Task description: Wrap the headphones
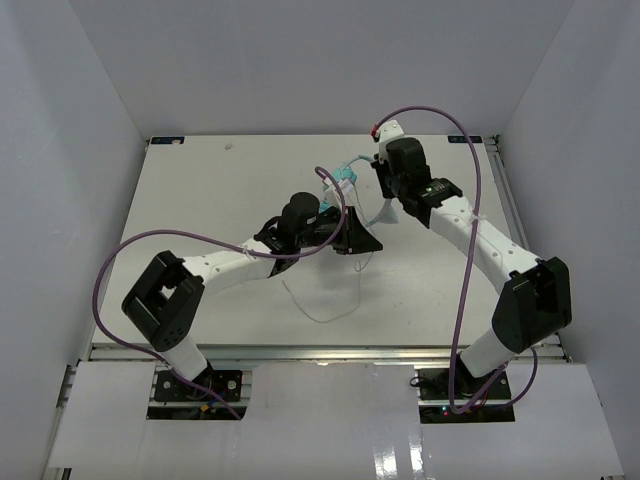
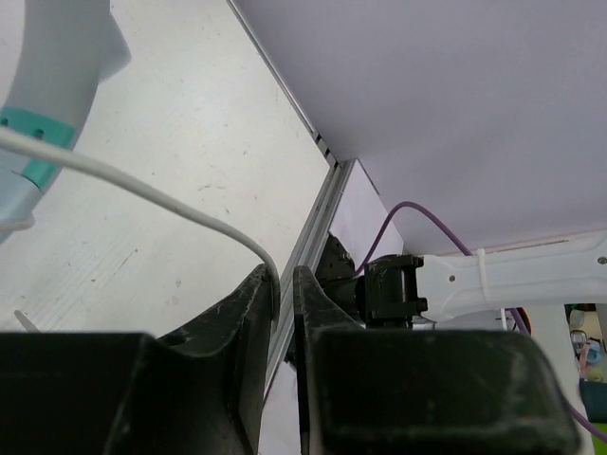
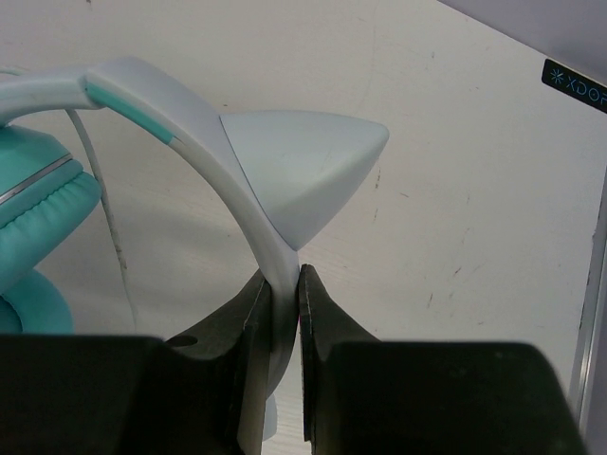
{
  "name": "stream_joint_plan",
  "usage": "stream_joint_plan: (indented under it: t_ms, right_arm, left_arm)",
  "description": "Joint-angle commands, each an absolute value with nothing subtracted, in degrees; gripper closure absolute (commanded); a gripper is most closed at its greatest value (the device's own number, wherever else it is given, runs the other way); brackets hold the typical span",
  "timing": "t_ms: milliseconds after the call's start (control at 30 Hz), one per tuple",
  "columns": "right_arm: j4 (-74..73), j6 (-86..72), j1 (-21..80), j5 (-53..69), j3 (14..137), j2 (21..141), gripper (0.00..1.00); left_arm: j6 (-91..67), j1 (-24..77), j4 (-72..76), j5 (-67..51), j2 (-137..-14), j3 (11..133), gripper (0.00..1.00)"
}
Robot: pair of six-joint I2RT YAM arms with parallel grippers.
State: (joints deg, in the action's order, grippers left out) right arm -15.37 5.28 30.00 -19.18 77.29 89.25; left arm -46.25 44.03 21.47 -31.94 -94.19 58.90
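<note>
My small teal over-ear headphones [image 1: 345,180] hang over the far middle of the table [image 1: 200,200]. Their pale blue plastic headband [image 3: 190,123] arches up and is pinched in my right gripper [image 3: 283,284]. A padded teal earcup [image 3: 38,227] sits left. The thin whitish cord [image 2: 142,194] runs between the jaws of my left gripper [image 2: 285,284].

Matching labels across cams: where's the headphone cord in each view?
Top external: the cord is a thin loop on the table, just below centre.
Left wrist: the cord runs from the left edge down into the gap between the left gripper fingers.
Right wrist: the cord is a thin line down the left side.
Shared landmark: the headphones.
</note>
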Motion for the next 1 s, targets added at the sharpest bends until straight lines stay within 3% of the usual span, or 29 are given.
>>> stream_joint_plan:
  t_ms: [0,267,333,967]
  right_arm:
    - [-13.1,0.76,29.18,-15.61,82.04,88.27,0.92]
    - [-15.46,-2.56,27.51,-10.81,83.82,88.32,0.92]
    - [-15.3,-2.72,27.51,-10.81,83.35,87.92,0.92]
    - [-2.99,-1.41,30.15,-24.87,72.77,83.76,0.92]
  left_arm:
    - [-44.5,45.59,22.8,-29.76,-93.4,57.92,0.74]
    - [-41.57,47.21,25.08,-24.92,-93.35,54.22,0.75]
    - [-41.32,47.45,26.11,-24.05,-93.43,53.9,0.79]
    - [-39.64,51.15,23.2,-21.09,-95.54,64.87,0.83]
